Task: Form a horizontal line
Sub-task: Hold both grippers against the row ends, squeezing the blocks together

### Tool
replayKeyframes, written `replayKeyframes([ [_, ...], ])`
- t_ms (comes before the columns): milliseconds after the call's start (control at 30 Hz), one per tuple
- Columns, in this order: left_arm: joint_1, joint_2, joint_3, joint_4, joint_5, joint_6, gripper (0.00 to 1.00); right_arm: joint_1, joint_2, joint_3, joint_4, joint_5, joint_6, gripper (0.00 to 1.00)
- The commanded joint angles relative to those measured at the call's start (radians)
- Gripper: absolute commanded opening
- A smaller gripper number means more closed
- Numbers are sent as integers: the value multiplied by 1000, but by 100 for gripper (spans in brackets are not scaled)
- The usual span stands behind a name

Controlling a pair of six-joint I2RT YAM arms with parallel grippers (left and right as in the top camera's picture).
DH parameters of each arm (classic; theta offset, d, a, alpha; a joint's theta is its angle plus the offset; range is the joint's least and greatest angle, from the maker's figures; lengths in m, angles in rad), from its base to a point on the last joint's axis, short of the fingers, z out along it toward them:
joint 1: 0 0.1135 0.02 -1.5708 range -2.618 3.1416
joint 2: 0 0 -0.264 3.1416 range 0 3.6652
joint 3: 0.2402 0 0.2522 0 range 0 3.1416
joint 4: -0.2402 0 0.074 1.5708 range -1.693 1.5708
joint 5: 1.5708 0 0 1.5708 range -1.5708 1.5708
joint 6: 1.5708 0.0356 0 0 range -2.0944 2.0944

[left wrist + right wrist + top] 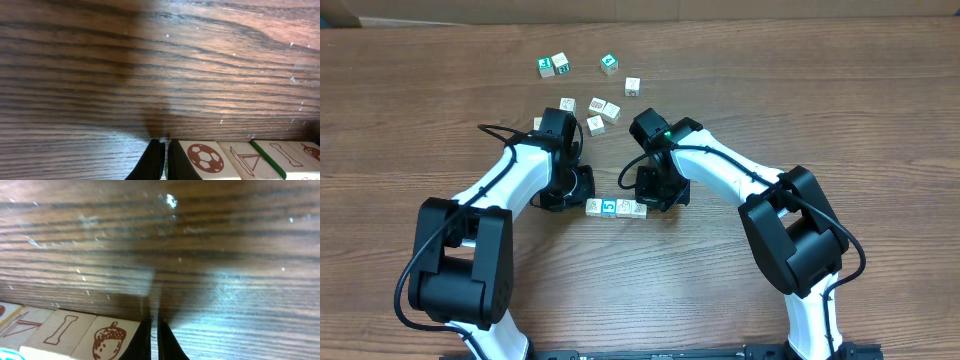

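Note:
Four small wooden cubes lie in a row (616, 208) on the table between my grippers: a whitish cube (593, 206), a blue-faced "5" cube (609, 207) and two more whitish cubes (624, 208) (640, 209). My left gripper (580, 198) is shut and empty, fingertips on the table at the row's left end. In the left wrist view its fingers (161, 159) touch the football-print cube (205, 157). My right gripper (656, 198) is shut and empty at the row's right end. In the right wrist view its fingers (155, 340) sit against the acorn-print cube (107, 337).
Several loose cubes lie at the back of the table: green-faced ones (547, 67) (609, 63), a white one (633, 87) and a cluster (597, 112) just behind the arms. Another cube (537, 123) is half hidden by the left arm.

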Motion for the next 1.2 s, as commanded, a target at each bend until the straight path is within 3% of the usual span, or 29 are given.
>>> replayKeyframes([
  [0,-9,7,-6,3,15,-30,4,-4,10,18,-2,-6,-3,4],
  [1167,-9,7,-6,-6,15,-37,4,-14,10,18,-38,-63,-3,4],
])
